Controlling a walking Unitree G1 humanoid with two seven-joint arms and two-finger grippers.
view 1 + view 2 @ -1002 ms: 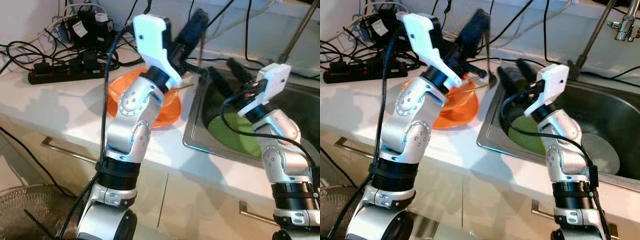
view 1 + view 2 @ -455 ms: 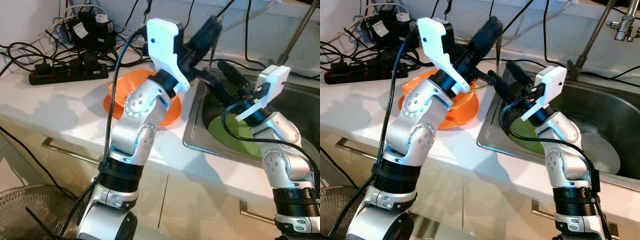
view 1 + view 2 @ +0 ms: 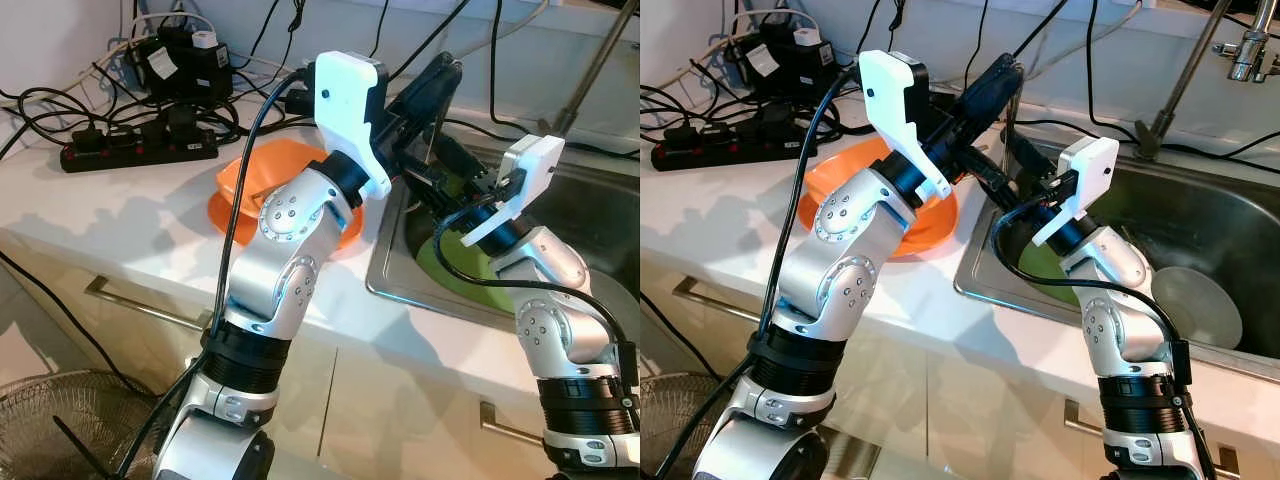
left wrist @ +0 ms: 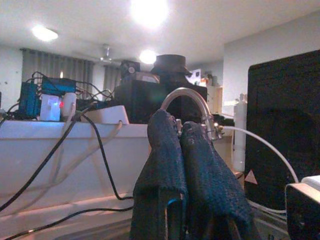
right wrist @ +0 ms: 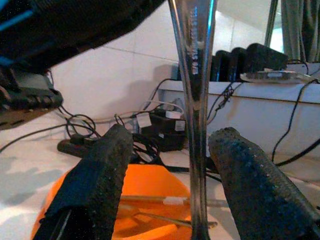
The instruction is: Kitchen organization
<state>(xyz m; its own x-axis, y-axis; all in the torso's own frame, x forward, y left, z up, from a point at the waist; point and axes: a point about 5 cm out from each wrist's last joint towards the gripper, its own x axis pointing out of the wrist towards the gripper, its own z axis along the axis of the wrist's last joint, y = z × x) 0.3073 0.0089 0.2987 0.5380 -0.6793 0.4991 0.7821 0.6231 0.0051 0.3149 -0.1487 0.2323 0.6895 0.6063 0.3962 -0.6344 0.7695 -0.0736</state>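
My left gripper (image 3: 447,72) is raised over the sink's left rim and shut on a slim metal utensil (image 3: 432,130), which hangs straight down from its fingertips. My right gripper (image 3: 432,165) reaches up from the sink and is open. In the right wrist view the utensil's handle (image 5: 194,100) stands between the two spread fingers (image 5: 105,175) without touching them. Behind my left arm an orange bowl (image 3: 250,180) sits on the white counter, with thin sticks (image 5: 165,202) lying in it. In the sink lie a green plate (image 3: 450,272) and a pale plate (image 3: 1196,306).
A steel sink (image 3: 1240,215) with a tall tap (image 3: 1238,45) takes up the right side. A black power strip (image 3: 140,150), adapters and tangled cables crowd the counter's back left. White cabinet fronts with bar handles (image 3: 130,300) run below, and a fan grille (image 3: 60,420) lies on the floor.
My left arm has moved slightly right, keeping the utensil near the sink's edge. My right gripper has moved slightly left until its fingers flank the handle.
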